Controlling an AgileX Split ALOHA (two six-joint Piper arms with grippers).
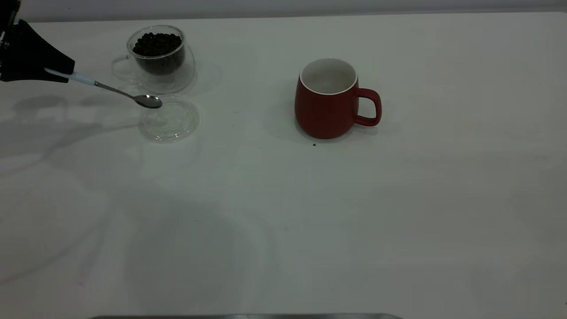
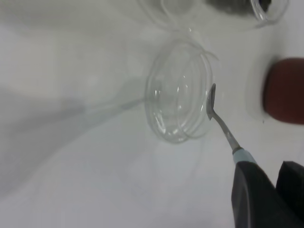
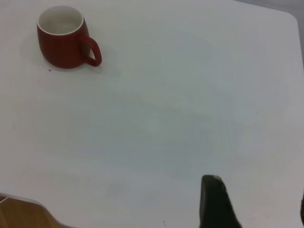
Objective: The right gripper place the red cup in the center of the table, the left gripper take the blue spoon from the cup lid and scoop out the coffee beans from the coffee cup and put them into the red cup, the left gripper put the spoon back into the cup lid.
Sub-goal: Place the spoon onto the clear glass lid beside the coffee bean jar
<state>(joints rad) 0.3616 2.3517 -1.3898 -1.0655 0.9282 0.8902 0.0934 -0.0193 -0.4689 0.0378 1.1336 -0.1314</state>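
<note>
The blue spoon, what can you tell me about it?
The blue spoon is a small teaspoon with a shiny metal bowl and neck and a pale blue-white handle. The left claw grips that handle, holding it nearly level. Its empty bowl hangs over the cup lid's rim, just in front of the coffee cup.

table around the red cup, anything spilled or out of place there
One small dark speck lies on the table just in front of the red cup, possibly a stray coffee bean, too small to tell. The cup stands upright and looks empty. Nothing else stands out.
</note>
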